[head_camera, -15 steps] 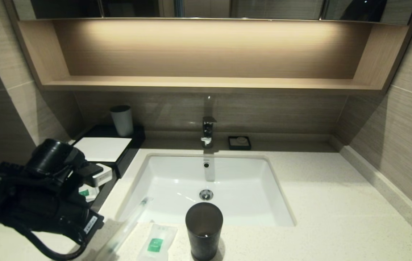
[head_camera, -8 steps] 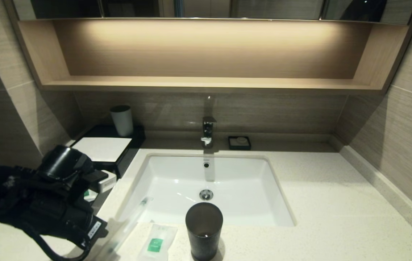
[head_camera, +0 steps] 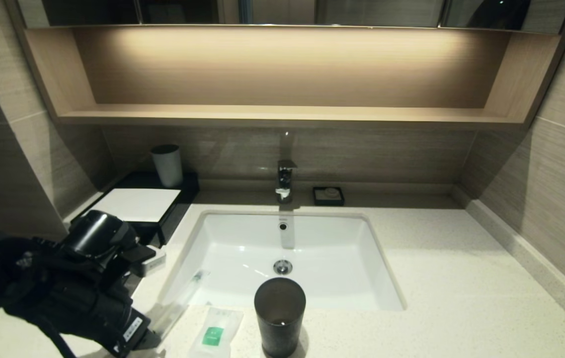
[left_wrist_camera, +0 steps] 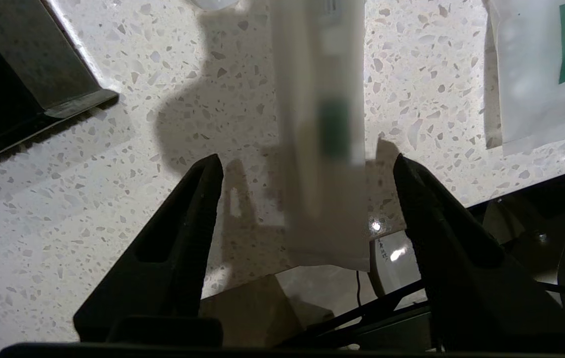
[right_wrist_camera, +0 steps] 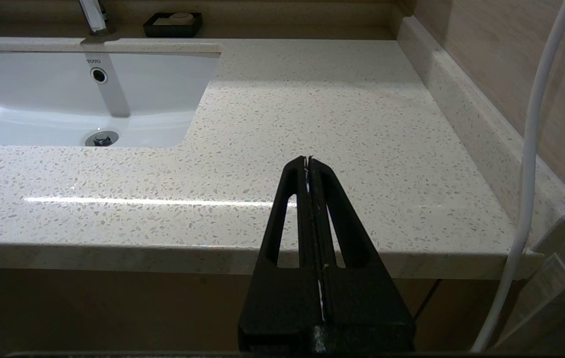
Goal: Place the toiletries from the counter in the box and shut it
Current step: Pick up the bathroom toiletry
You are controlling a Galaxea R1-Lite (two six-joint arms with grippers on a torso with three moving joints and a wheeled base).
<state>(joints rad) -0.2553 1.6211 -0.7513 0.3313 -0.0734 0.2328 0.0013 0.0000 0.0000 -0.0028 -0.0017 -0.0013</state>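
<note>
The toothbrush (head_camera: 183,296) in clear wrap lies on the counter (head_camera: 436,273), from the front left corner of the sink (head_camera: 322,233) toward the front edge. The white sachet (head_camera: 214,329) with a green label lies beside it. My left gripper (left_wrist_camera: 307,159) is open and empty just above the counter, its fingers (left_wrist_camera: 198,199) on either side of the toothbrush's (left_wrist_camera: 322,114) near end without touching it. The sachet (left_wrist_camera: 540,74) lies off to one side. The black box (head_camera: 138,205) stands at the back left with its drawer pulled out, mostly hidden behind my left arm (head_camera: 83,293). My right gripper (right_wrist_camera: 308,160) is shut and empty.
A dark tumbler (head_camera: 280,315) stands by the sachet at the front. A white cup (head_camera: 167,164) stands on the back of the box. The faucet (head_camera: 285,179) and a black soap dish (head_camera: 328,195) are at the back. A small white packet (head_camera: 155,258) lies in the drawer.
My left arm has moved forward and to the right, away from the open drawer and down over the toothbrush's near end. The right arm has not moved.
</note>
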